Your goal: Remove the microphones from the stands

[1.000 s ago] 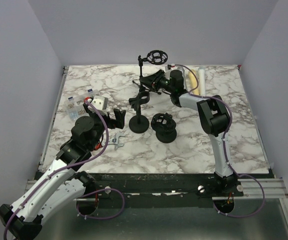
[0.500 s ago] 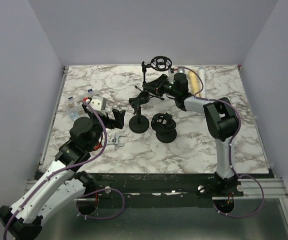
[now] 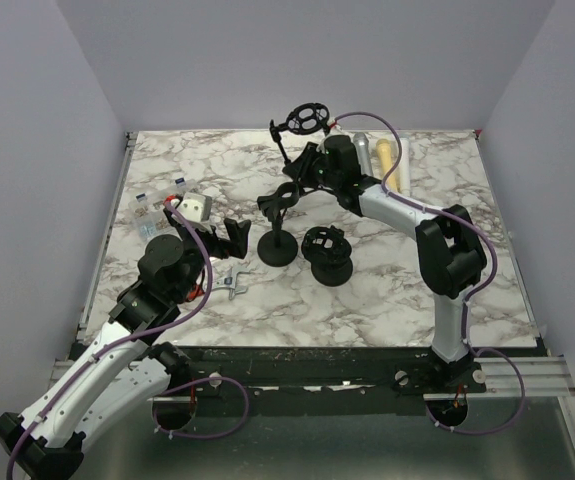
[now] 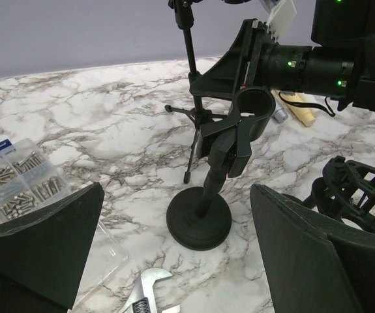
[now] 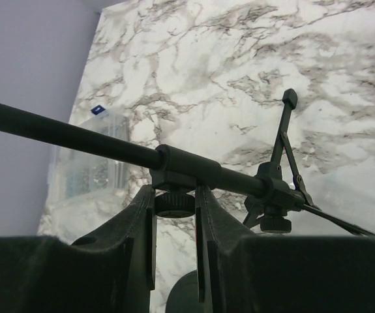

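Left gripper point(image 3: 225, 236) sits nearest, just left of the round-base stand point(image 3: 277, 246), high over the table point(image 3: 167, 170). Jaws are spread wide with nothing between them, and the left wrist view shows the stand framed in the gap. A wrench point(image 3: 230, 283) lies flat on the marble on the near-left side of the stand base, just below the gripper. A clear screw box point(image 3: 152, 208) sits further left of the stand, well apart from it. The stand itself is upright on its round foot. The clip point(image 4: 252, 107) on top is an empty ring with no microphone in it. A black shock mount point(image 3: 327, 255) stands just right of the stand base, close to it but not touching. Beyond the stand, the right gripper point(image 5: 174, 207) has its jaws closed tight on a thin tripod stand point(image 5: 76, 137), pinching the clamp knob under the pole. That tripod stand is behind the round-base stand, with a ring mount point(image 3: 307, 117) at its top. I cannot tell whether its feet touch the table. The microphone point(image 3: 361, 147), as far as can be told the silver cylinder, lies flat on the table far right of the stand. It is partly hidden behind the right arm and sits next to a tan roll point(image 3: 385, 153).
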{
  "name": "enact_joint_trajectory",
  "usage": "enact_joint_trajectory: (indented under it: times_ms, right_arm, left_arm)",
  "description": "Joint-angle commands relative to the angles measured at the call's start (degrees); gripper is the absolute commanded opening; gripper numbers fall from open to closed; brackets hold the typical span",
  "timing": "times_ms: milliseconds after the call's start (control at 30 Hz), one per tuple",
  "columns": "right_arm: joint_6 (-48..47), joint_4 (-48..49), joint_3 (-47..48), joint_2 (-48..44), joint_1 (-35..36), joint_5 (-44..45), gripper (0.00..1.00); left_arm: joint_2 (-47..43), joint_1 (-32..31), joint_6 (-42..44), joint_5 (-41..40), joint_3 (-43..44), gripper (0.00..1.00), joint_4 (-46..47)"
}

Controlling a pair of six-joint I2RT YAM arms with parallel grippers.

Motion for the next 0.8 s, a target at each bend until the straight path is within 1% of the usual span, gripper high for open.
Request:
enact_joint_trajectory:
  times_ms: [0, 100, 233, 333, 467, 567, 667, 733, 767]
  right_arm:
    - [-11.75, -11.22, 0.76, 0.09, -0.2, 10.37, 0.01]
    - [-9.5, -9.71, -0.45, 0.01, -0.43, 6.96, 0.01]
    - [-2.01, -2.01, -4.46, 1.36, -1.54, -3.18, 0.01]
    - [2.53, 3.01, -6.31, 2.67, -1.7, -7.83, 0.02]
    - [7.1, 9.05, -8.8, 2.95, -1.7, -11.27, 0.09]
    - [9.0, 11.68, -10.95, 2.32, -1.82, -10.77, 0.17]
    - [9.54, 13.01, -12.28, 1.82, -1.89, -10.33, 0.21]
    - [9.81, 13.43, -13.08, 1.06, -1.89, -9.94, 0.3]
    - [9.93, 13.68, -13.56, 0.51, -1.87, -9.82, 0.38]
  left_arm:
    - [-0.53, 0.35, -0.36, 0.99, 0.15, 0.98, 0.52]
    - [-0.51, 0.38, -0.41, 0.99, 0.2, 0.99, 0.43]
    - [-0.7, 0.37, -0.37, 0.7, 0.07, 0.99, 0.35]
    - [-1.0, 0.39, -0.37, 0.55, -0.01, 0.99, 0.18]
    - [-1.35, 0.42, -0.37, 0.62, -0.01, 0.99, 0.27]
    - [-1.52, 0.37, -0.36, 0.68, 0.02, 0.99, 0.18]
    - [-1.83, 0.37, -0.36, 0.64, -0.1, 0.99, 0.17]
    - [-1.92, 0.37, -0.43, 0.64, -0.1, 0.99, 0.18]
    - [-1.96, 0.37, -0.46, 0.74, -0.09, 0.98, 0.12]
